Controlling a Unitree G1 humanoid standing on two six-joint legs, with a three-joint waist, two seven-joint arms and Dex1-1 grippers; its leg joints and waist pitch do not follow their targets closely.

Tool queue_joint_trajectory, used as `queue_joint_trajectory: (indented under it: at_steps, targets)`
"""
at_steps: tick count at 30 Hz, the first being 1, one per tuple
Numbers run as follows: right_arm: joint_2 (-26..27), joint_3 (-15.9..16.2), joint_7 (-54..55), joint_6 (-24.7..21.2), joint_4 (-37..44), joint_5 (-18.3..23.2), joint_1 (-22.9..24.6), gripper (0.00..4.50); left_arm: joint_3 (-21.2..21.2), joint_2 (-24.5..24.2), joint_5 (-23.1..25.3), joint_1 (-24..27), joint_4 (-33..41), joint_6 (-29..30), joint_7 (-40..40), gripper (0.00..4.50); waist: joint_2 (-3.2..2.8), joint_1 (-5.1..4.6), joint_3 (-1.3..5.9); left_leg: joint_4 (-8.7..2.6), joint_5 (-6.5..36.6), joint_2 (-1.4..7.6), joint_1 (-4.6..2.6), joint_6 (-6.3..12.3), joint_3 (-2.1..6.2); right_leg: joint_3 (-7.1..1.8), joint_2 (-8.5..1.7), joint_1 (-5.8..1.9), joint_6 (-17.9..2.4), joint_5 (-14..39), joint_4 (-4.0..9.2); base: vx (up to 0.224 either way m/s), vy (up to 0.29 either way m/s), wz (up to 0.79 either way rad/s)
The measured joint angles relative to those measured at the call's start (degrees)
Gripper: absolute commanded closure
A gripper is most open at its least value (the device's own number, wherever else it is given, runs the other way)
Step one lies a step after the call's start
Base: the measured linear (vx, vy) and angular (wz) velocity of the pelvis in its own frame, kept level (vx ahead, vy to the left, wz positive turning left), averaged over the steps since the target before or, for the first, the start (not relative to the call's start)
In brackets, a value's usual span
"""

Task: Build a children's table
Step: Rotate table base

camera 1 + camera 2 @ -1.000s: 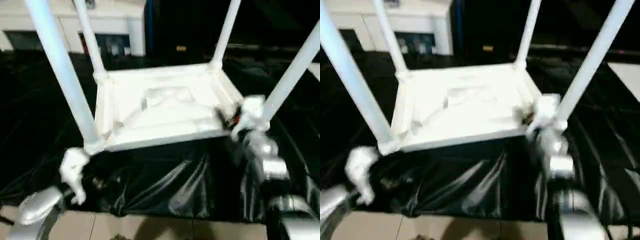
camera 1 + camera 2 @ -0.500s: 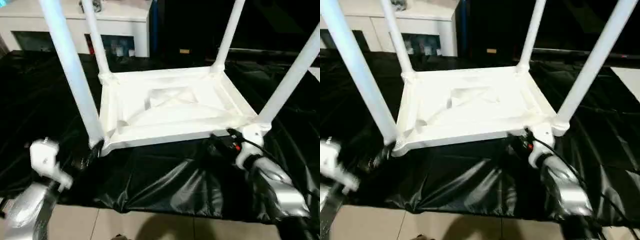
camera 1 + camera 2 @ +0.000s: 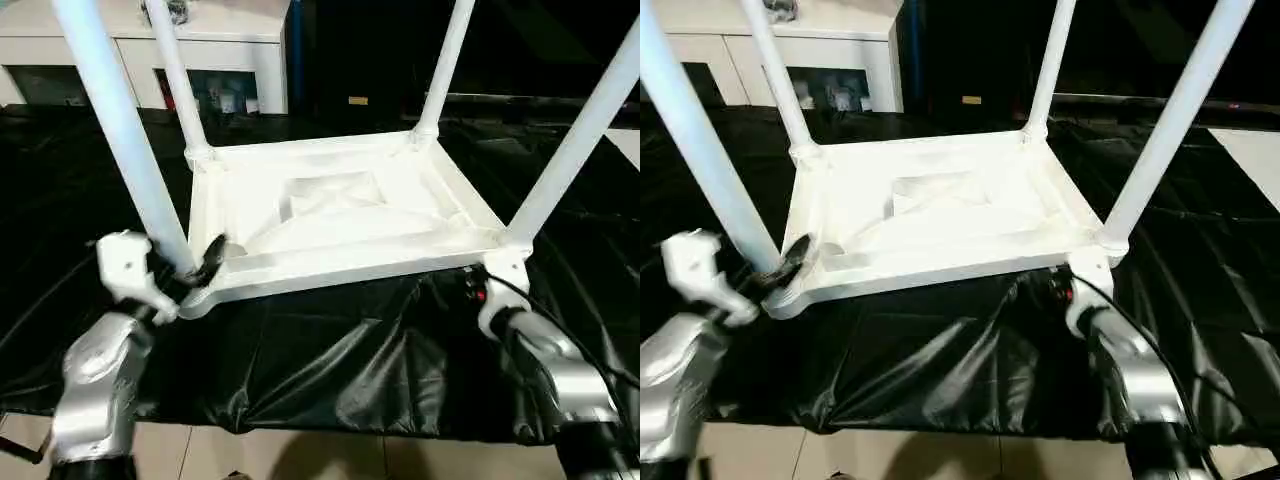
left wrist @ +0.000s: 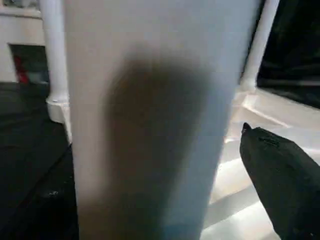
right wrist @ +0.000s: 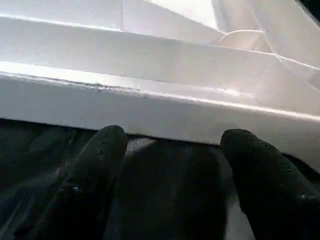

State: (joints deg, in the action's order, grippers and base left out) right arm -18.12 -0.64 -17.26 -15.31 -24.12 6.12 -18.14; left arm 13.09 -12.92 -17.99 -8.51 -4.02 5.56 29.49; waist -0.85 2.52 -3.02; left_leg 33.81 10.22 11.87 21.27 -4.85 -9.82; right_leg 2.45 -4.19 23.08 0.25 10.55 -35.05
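Left eye view: my left pincer (image 3: 200, 270) straddles the near-left upright leg (image 3: 120, 130) at eight o'clock of the upturned table (image 3: 340, 215), my right pincer (image 5: 170, 170) spread wide under its four o'clock rim.

The white children's table (image 3: 340, 215) lies upside down on a black sheet (image 3: 330, 360), ribbed underside up, its four legs (image 3: 120, 130) pointing upward.
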Motion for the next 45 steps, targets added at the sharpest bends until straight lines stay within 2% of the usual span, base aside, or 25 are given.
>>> queue_joint_trajectory:
  at_steps: [5,7,13,16,21,24,28,33,37,39,41,43,44,45]
  targets:
    - [1.77,1.31,0.62,1.03,-8.08,-2.23,-5.60,1.06,-1.14,-3.42,-9.11,1.85,3.96,9.40,9.87,0.02,0.06,-0.05,0.00,0.09,0.02,-0.04,-0.01,0.03,-0.14,-0.13,-0.09,0.01,-0.02,0.00,0.02,0.000,0.000,0.00]
    - [1.79,1.49,0.53,1.15,-8.94,-2.37,-6.27,1.06,-1.99,-3.46,-10.99,2.41,5.20,11.37,11.85,0.02,0.08,0.04,-0.01,0.09,0.02,-0.03,-0.03,0.03,-0.16,-0.14,-0.10,0.00,-0.03,-0.01,0.01,0.000,0.000,0.00]
    - [3.44,3.54,-0.71,3.56,-13.71,-4.41,-9.42,1.06,-4.46,-9.56,-25.88,7.12,14.46,27.66,20.51,0.02,0.63,-0.77,-0.08,0.07,0.01,0.00,-0.18,0.01,-0.16,-0.12,-0.05,0.09,-0.03,-0.01,-0.27,0.000,0.000,0.00]
    - [4.25,4.34,-1.04,4.90,-16.00,-4.95,-10.90,1.06,-6.77,-10.70,-29.19,8.00,16.97,31.78,23.13,0.02,0.67,-1.07,-0.08,0.08,0.01,0.00,-0.23,0.00,-0.15,-0.15,-0.03,0.13,-0.02,-0.02,-0.28,0.000,0.000,0.00]
    - [7.05,6.14,-2.26,6.99,-19.61,-6.43,-13.58,1.06,-8.88,-11.88,-32.01,7.59,20.45,36.67,24.41,0.02,0.67,-2.00,-0.08,0.07,0.01,0.01,-0.25,-0.03,-0.06,-0.10,0.08,0.17,-0.02,-0.02,-0.35,0.000,0.000,0.00]
    - [8.96,7.40,-3.67,7.83,-20.05,-6.62,-13.99,1.06,-9.98,-11.74,-32.70,5.87,20.51,37.77,24.83,0.02,0.67,-2.43,-0.08,0.07,0.00,0.02,-0.28,-0.04,-0.02,-0.16,0.26,0.17,-0.16,-0.11,-0.35,0.000,0.000,0.00]
    - [10.98,8.51,-6.31,9.74,-21.90,-7.10,-14.95,1.06,-10.93,-10.61,-33.02,3.67,20.19,38.65,24.74,0.02,0.66,-2.50,-0.08,0.10,0.00,0.05,-0.31,-0.07,0.07,-0.21,0.52,0.19,-0.50,-0.31,-0.26,0.000,0.000,0.00]
    - [14.15,10.23,-9.40,12.04,-23.93,-7.93,-15.77,1.06,-12.18,-5.59,-33.07,-2.07,19.34,38.81,22.82,0.02,0.75,-3.14,-0.07,0.10,-0.02,0.10,-0.34,-0.14,0.17,-0.22,0.76,0.19,-0.72,-0.45,-0.21,0.000,0.000,0.00]
    - [14.73,10.72,-11.74,12.94,-24.60,-7.90,-16.28,1.06,-14.42,-3.16,-33.03,-3.92,18.12,38.00,22.61,0.02,0.76,-3.06,-0.08,0.05,0.01,0.12,-0.28,-0.18,0.16,-0.21,0.78,0.27,-0.71,-0.44,-0.18,0.000,0.000,0.00]
    - [14.98,10.75,-12.07,13.64,-25.17,-7.93,-16.50,1.06,-15.69,-2.35,-32.24,-5.02,17.46,37.44,22.59,0.02,0.76,-2.72,-0.08,0.06,0.01,0.12,-0.29,-0.19,0.15,-0.20,0.78,0.29,-0.72,-0.44,-0.16,0.000,0.000,0.00]
    - [15.28,10.78,-11.35,14.26,-26.77,-8.42,-17.63,1.06,-17.38,-1.17,-29.06,-6.32,16.31,35.02,21.79,0.02,0.76,-2.35,-0.08,0.11,0.01,0.11,-0.30,-0.19,0.15,-0.23,0.76,0.30,-0.75,-0.46,-0.14,0.000,0.000,0.00]
    - [15.38,10.10,-9.06,14.71,-27.99,-8.56,-18.99,1.06,-19.72,0.61,-23.55,-8.20,13.94,31.23,18.79,0.02,0.75,-2.10,-0.08,0.17,0.01,0.11,-0.34,-0.18,0.11,-0.25,0.72,0.29,-0.76,-0.47,-0.15,0.000,0.000,0.00]
    - [15.15,9.50,-7.56,15.09,-28.38,-8.49,-19.77,1.06,-21.39,1.33,-18.91,-9.21,11.64,27.77,16.36,0.02,0.74,-2.06,-0.09,0.18,0.01,0.10,-0.33,-0.18,0.10,-0.28,0.69,0.28,-0.77,-0.49,-0.16,0.000,0.000,0.00]
    - [15.28,9.34,-6.99,15.53,-28.37,-8.45,-20.07,1.06,-22.05,1.41,-17.11,-9.64,10.54,26.54,15.35,0.02,0.74,-2.04,-0.09,0.18,0.01,0.10,-0.31,-0.18,0.11,-0.26,0.69,0.28,-0.76,-0.49,-0.15,0.000,0.000,0.00]
